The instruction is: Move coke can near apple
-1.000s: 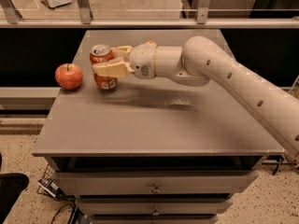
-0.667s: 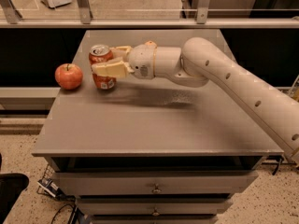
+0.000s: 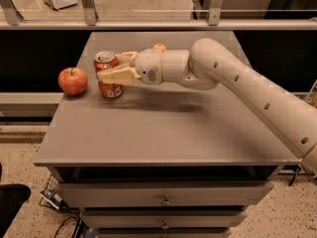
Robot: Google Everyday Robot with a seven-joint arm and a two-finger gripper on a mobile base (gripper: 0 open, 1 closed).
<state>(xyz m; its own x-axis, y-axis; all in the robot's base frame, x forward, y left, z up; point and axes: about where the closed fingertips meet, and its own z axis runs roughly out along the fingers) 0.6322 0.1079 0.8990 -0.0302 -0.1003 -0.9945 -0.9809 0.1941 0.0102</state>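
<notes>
Eyes on the can (image 3: 111,88) for lettering: white markings show on its red side, but no word or brand reads out. The pincer (image 3: 110,66) is clasped around that can at the far left of the desk (image 3: 148,133), and its front finger lies across the middle of the can's face. The pincer's pale housing carries nothing legible. Drawer fronts (image 3: 166,195), rail (image 3: 148,25) behind: no label, number or sign can be read.

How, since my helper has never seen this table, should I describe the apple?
Start at the grey drawer table; near its left edge the pincer grips the coke can. The apple sits just left of it: round, red, with a stem, unlike the tall can or the small orange behind.
</notes>
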